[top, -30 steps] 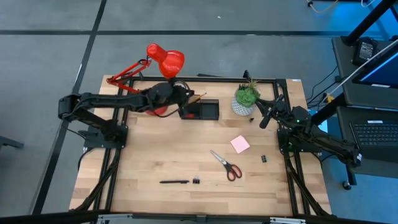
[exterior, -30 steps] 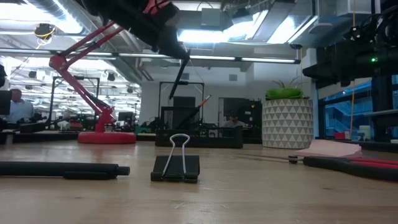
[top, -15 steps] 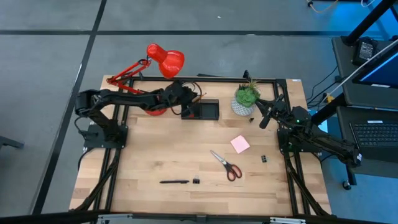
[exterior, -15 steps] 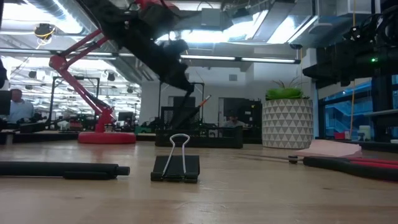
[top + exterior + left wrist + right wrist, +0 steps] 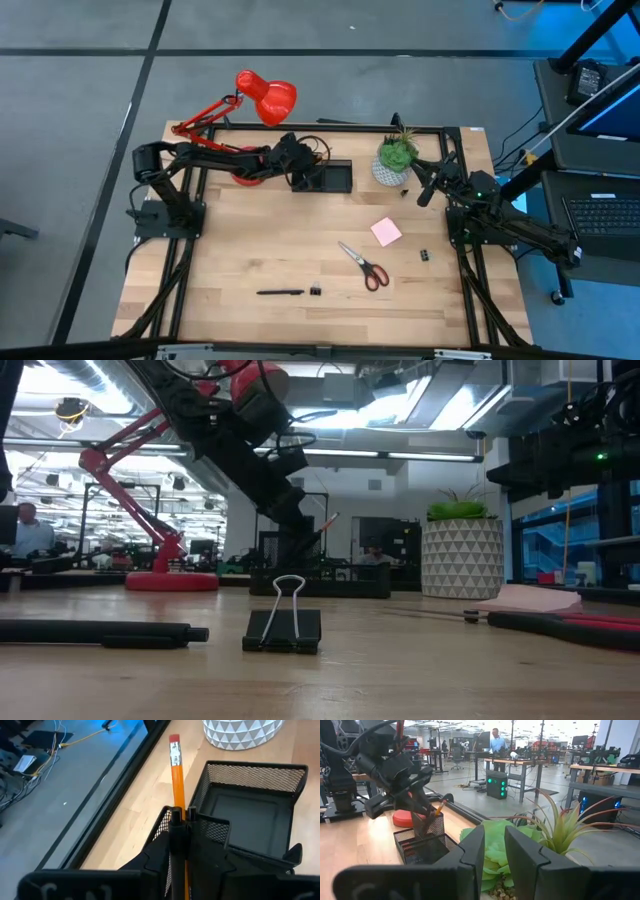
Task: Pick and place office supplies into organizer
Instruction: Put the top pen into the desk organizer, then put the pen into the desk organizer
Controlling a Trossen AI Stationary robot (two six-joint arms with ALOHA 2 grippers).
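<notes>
While the idle right gripper is slightly open and empty by the potted plant, the left gripper is pinching a black pen steeply over the black mesh organizer's tall cup, beside the orange pencil.

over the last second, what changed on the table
The left arm reached farther toward the organizer: its left gripper now sits lower at the tall section, fingers closed on a black pen beside the orange pencil. The right gripper stayed by the plant. Scissors, sticky pad and clips stayed put.
</notes>
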